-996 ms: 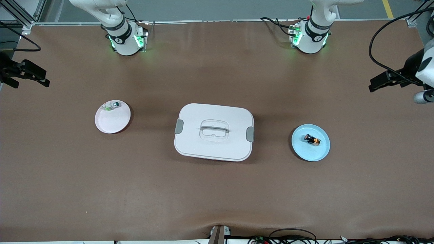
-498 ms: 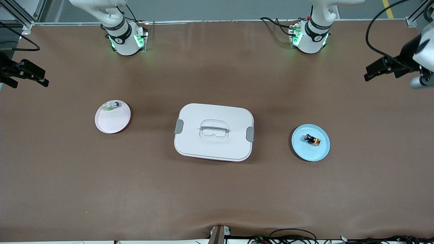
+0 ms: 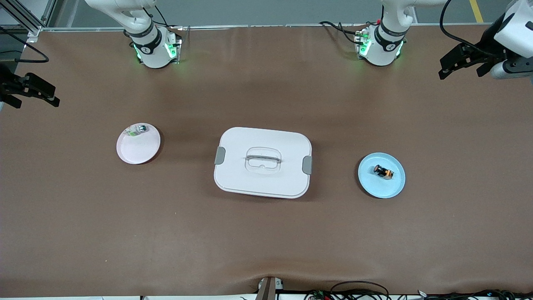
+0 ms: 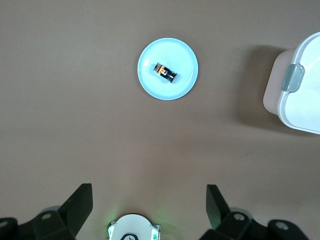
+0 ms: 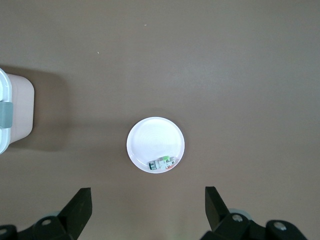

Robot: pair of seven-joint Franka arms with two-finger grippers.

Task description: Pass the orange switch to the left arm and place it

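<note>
Scanning the front view from the right arm's end: right gripper (image 3: pixel 39 95) hangs over the bench (image 3: pixel 266 233) edge, fingers (image 5: pixel 80 207) spread wide, holding nothing. Right arm waits. Next, pink plate (image 3: pixel 138 143) with the clear-silver switch (image 3: pixel 136 130) sitting at its rim on the side nearest the bases. Middle of bench: the box (image 3: pixel 262 162), lid on, grey clips at both short ends. Then blue plate (image 3: pixel 382 175) with the orange switch (image 3: pixel 383 171) lying on its side near the plate's middle. Long axis runs diagonal: round cap end points toward the box and slightly away from the front camera, tan end toward the left arm's end of the bench. Left gripper (image 3: pixel 462 62) is up over the bench corner near its base, fingers (image 4: pixel 80 205) wide apart, empty.

Left wrist view shows the switch's black body and orange band (image 4: pixel 165 73) more clearly, plus one box clip (image 4: pixel 292 78). Right wrist view gives the green part of the clear-silver switch (image 5: pixel 161 163), hardly readable from the front.
</note>
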